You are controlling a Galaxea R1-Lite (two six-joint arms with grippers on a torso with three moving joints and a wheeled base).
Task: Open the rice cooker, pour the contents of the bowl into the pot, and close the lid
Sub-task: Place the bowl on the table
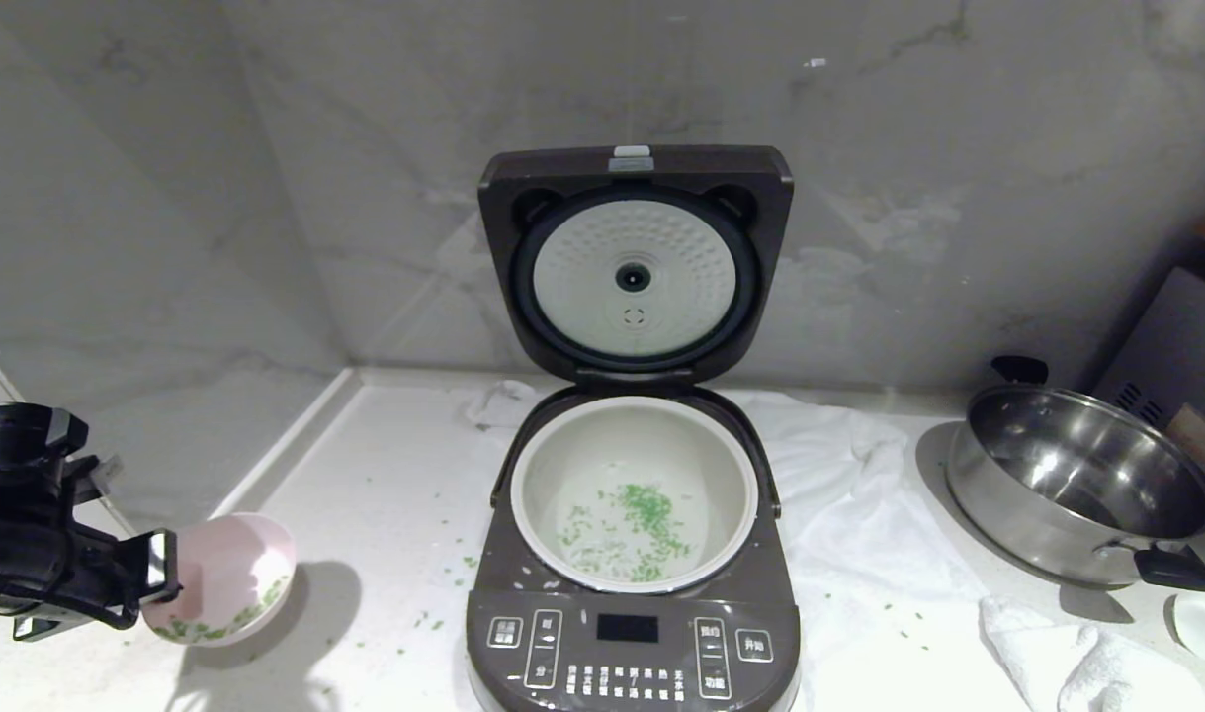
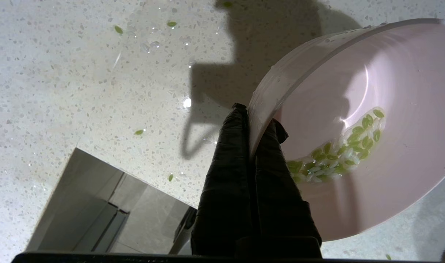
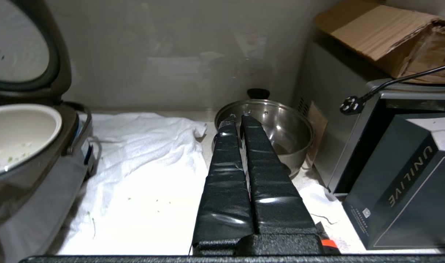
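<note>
Counter (image 1: 385, 475): L gripper (image 1: 157, 569) pinches bowl (image 1: 228, 578) rim; lid (image 1: 634, 262) up.

Head view downward over rice cooker (image 1: 632, 554); wrist views close, right sharing it

Grey marble-look wall (image 1: 266, 178) behind; pale speckled countertop (image 1: 385, 494) in a corner; hard overhead light, sharp shadows.

Pot (image 1: 634, 425) mouth open above; raised lid (image 1: 635, 259) blocks far side. Steel pan (image 1: 1076, 485) crowds right. Left counter (image 1: 385, 475) passable, tilted bowl (image 1: 228, 574) near-left.
</note>
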